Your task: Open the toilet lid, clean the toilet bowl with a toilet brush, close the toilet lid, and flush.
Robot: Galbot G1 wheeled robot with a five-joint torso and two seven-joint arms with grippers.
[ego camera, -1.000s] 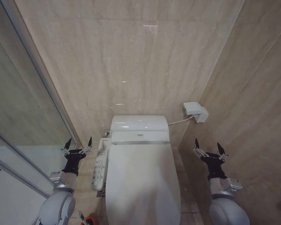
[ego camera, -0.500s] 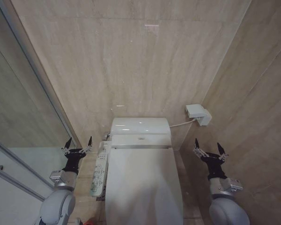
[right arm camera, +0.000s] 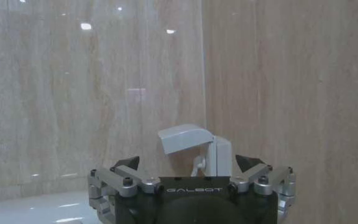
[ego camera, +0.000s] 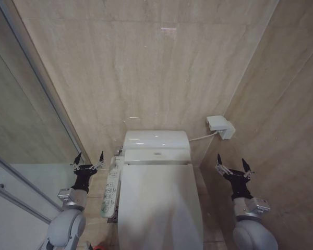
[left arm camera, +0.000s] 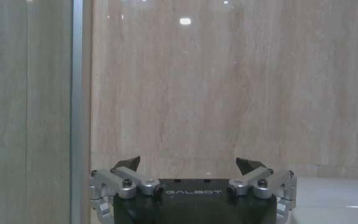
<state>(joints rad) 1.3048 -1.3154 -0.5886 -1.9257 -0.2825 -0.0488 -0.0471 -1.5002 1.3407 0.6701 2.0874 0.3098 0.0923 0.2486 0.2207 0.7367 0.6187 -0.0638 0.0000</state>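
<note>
Toilet lid (ego camera: pixel 159 205) lies shut at 6 o'clock, long axis running 12 to 6. Left claw (ego camera: pixel 87 160) at 8 o'clock and right claw (ego camera: pixel 233 163) at 4 flank it, both spread open, empty; left looks nearer.

The room is evenly and fairly brightly lit from overhead, a warm wash over the beige tiled wall (ego camera: pixel 161 67). Small ceiling lights show as bright dots of glare high on the glossy tiles in both wrist views, and a faint pale patch sits near the top of the wall in the head view. The toilet lid (ego camera: pixel 159 208) and the tank (ego camera: pixel 156 139) carry soft white sheen. Shadows are weak, gathering low in the corners. The head view bends straight lines at its edges.
</note>
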